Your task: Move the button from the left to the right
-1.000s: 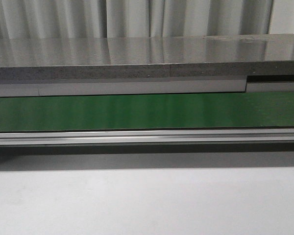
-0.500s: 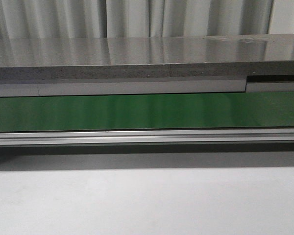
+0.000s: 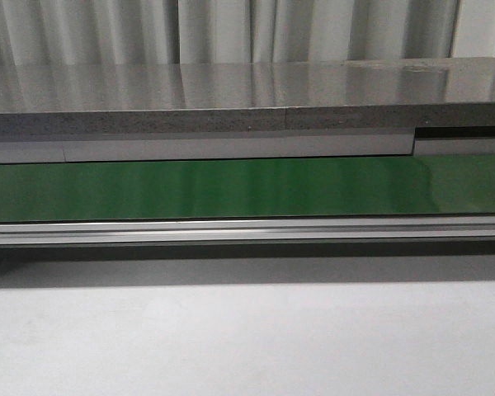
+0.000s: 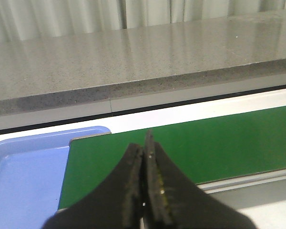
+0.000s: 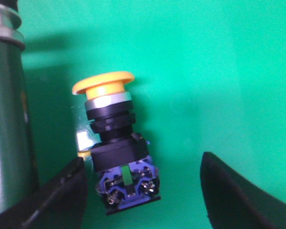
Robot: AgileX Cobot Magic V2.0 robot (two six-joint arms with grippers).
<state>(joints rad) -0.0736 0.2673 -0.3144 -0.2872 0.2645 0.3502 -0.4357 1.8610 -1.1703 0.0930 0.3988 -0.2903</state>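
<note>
The button (image 5: 117,143) lies on its side on the green belt (image 5: 219,71). Its yellow cap (image 5: 103,82) points away from the wrist and its blue terminal end (image 5: 128,188) points toward it. My right gripper (image 5: 143,160) is open, and the button's body sits between the fingers, nearer one finger (image 5: 62,191) than the other (image 5: 233,191), with no contact showing. My left gripper (image 4: 145,145) is shut on nothing above the belt (image 4: 219,143). The front view shows neither gripper nor the button.
A blue tray (image 4: 24,171) sits at the belt's end by the left gripper. A shiny metal cylinder (image 5: 5,119) lies close beside the button. In the front view the belt (image 3: 247,188) runs between a grey counter (image 3: 231,87) and an aluminium rail (image 3: 247,231), with the white table (image 3: 247,338) in front.
</note>
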